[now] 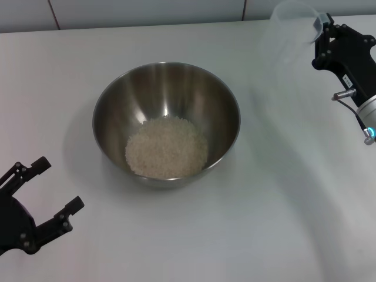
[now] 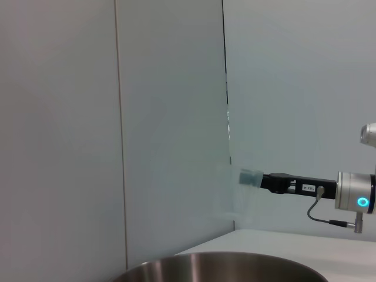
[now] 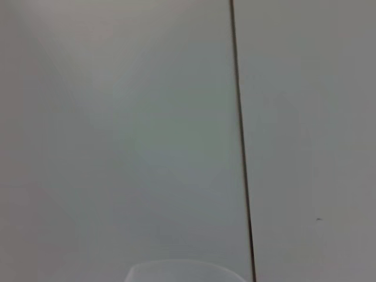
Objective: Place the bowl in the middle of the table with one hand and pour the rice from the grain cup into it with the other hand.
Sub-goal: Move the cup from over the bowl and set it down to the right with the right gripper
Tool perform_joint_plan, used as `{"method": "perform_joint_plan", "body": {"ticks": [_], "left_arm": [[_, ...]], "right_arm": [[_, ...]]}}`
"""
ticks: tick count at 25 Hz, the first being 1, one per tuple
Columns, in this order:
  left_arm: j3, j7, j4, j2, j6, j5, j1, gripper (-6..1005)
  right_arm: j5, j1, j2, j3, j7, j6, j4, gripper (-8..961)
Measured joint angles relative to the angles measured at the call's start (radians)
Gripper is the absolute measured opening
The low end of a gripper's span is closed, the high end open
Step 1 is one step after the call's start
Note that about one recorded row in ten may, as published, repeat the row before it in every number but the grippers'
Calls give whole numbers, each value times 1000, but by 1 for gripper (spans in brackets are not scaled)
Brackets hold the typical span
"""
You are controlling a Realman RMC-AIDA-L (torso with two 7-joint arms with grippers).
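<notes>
Rice [image 1: 167, 147] sits in the bowl [image 1: 111, 100]; right claw [image 1: 322, 30], clamped on the grain cup [image 1: 288, 32], should lower it upright onto the desk [image 1: 264, 223]; left claw [image 1: 50, 191] gapes idle.

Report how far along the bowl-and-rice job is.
Done: the bowl stands mid-table with the rice heaped inside. In hand: the right end effector holds the grain cup by its wall, off to the bowl's far right; it looks empty. The left end effector is open and parked near the table's front edge. Left: probably only setting the cup down.

Grain cup [image 3: 182, 271] rim before wall [image 3: 117, 117]
</notes>
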Motion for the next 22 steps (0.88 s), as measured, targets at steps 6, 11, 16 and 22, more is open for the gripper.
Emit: {"method": "perform_joint_plan", "body": {"ticks": [6, 11, 16, 22], "left_arm": [[0, 0, 0, 1, 7, 0, 0, 873], [0, 0, 0, 1, 8, 0, 0, 873], [1, 1, 0, 1, 10, 0, 0, 873], [2, 2, 0, 1, 10, 0, 0, 873]], "right_arm": [[-4, 5, 3, -4, -69, 88, 8, 13], [-7, 17, 7, -47, -139, 197, 12, 13], [-7, 17, 8, -76, -175, 241, 16, 14], [-8, 16, 8, -80, -178, 283, 13, 14]]}}
